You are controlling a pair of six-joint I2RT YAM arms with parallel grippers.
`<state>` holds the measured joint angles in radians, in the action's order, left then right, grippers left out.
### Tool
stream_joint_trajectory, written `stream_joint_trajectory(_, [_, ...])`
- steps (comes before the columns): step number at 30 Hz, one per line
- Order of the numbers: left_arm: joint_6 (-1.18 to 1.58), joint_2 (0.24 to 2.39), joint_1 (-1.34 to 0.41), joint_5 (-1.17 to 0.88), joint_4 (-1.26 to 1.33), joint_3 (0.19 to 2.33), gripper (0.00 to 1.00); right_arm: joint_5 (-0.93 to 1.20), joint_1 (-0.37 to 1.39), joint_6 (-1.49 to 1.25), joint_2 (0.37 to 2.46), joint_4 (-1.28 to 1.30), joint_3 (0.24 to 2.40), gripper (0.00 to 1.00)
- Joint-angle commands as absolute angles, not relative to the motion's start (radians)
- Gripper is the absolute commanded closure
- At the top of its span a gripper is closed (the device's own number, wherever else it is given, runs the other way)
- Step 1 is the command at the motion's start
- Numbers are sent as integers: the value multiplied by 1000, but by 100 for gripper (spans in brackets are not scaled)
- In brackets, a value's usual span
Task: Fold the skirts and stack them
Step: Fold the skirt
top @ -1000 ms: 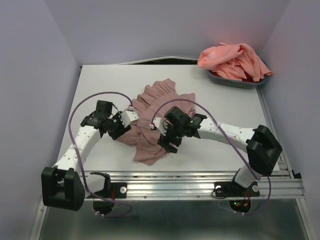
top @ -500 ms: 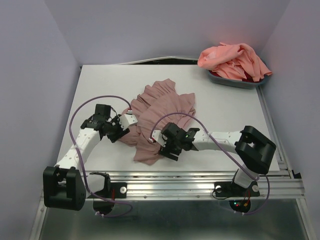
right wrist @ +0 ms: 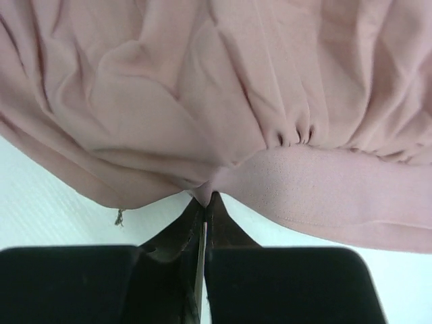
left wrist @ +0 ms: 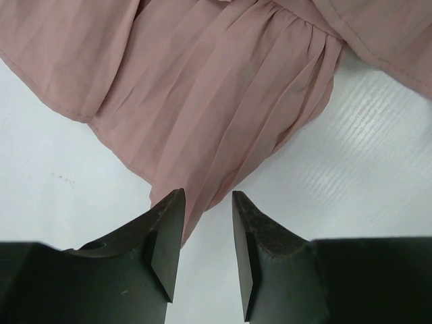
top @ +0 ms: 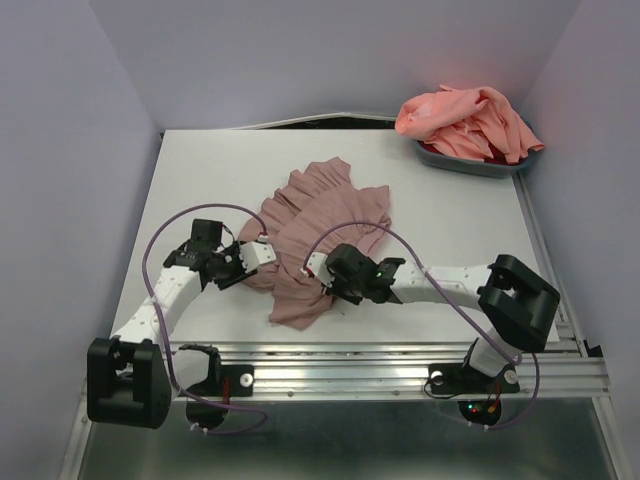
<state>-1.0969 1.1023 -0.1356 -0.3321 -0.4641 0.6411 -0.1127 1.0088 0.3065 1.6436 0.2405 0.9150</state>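
Looking through my right wrist camera, I see the mauve skirt point(right wrist: 236, 88) as soft, matte cloth, gathered into fine pleats above a smoother band and bunched just ahead of the right gripper point(right wrist: 204, 202). Its fingers are pressed together, pinching a fold of the edge at their tips. The left gripper point(left wrist: 206, 202) stands parted, with a pointed bit of pleated hem lying loose between its fingers. Well beyond the right gripper, the coral skirt point(top: 465, 120) lies crumpled over a grey bin point(top: 470, 165), hiding most of it. How much cloth sits inside the pinch I can't tell.
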Motion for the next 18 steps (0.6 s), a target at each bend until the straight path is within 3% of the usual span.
stream_joint_trajectory(1, [-1138,1117,-129,-318,-456,673,56,-100,1012,308,1534,276,946,99])
stream_joint_trajectory(10, [-1303,1085,-117,-336,-528,657,60,139,1012,311,1430,451,980,99])
stream_joint_trajectory(18, [-1403,1046,-118,-393,-552,620,58,291,899,397,1351,532,907,99])
